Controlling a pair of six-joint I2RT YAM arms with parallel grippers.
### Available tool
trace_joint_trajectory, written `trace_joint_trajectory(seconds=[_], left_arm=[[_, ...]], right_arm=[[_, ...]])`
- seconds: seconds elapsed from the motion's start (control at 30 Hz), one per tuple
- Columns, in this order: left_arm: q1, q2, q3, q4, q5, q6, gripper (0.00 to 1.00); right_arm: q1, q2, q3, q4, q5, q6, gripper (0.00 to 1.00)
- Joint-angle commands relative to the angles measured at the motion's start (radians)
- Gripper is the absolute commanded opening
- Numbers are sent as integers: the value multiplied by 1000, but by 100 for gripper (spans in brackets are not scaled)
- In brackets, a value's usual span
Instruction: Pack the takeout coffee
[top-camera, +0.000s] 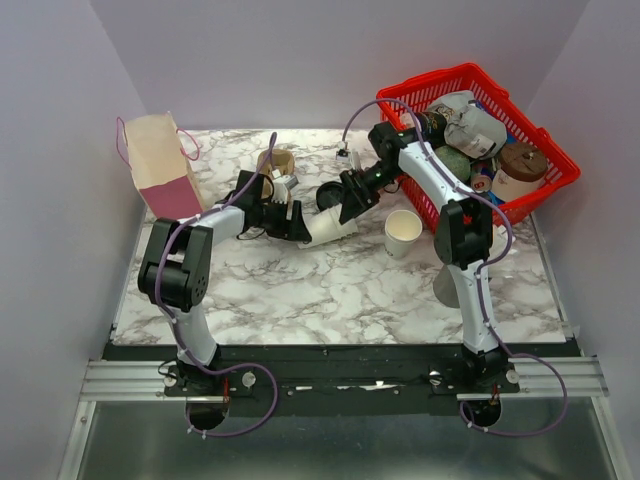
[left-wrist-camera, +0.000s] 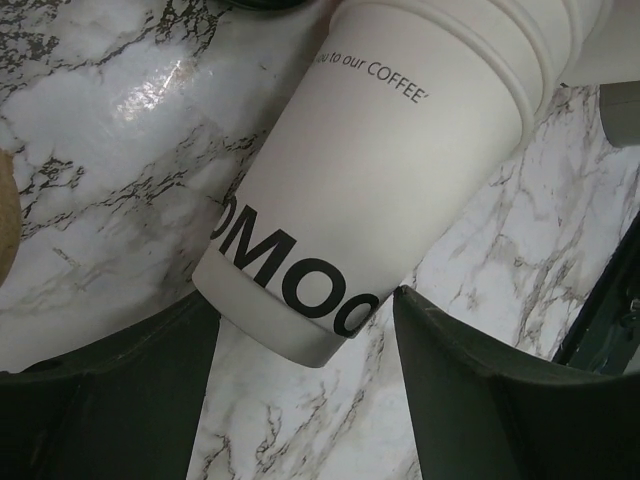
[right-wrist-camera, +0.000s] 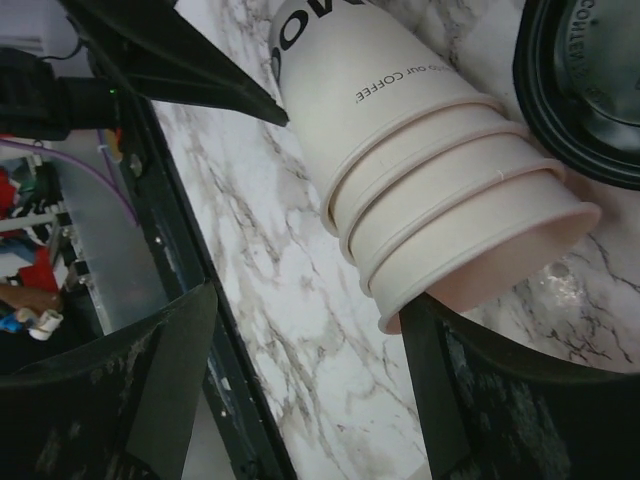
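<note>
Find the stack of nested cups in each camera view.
Top external: stack lies on its side mid-table.
Left wrist: stack centre, base toward the camera.
Right wrist: stack centre, open rims toward the camera.
Shared landmark: marble table.

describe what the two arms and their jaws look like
The left arm and the right arm are built alike: white tube-like links joined by chunky black joints. A thin purple cable loops along each one from its base. The jaws are dark, nearly black, broad flat wedges that taper to the tips.
</note>
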Motion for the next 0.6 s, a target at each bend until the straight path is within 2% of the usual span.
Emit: trace_joint_trajectory(seconds=[0.0,0.27,0.37,0.57], left_arm=[[-3,29,41,35,71,-11,74],[-13,29,24,63,146,-11,72],[-19,33,36,66,162,-12,72],[-29,44,46,87,168,-25,72]], right_arm=[[0,26,25,-23,-136,-21,76],[0,51,13,-6,-157,-4,66],[12,51,19,6,-113,1,62],[27,25,40,29,-19,-3,39]])
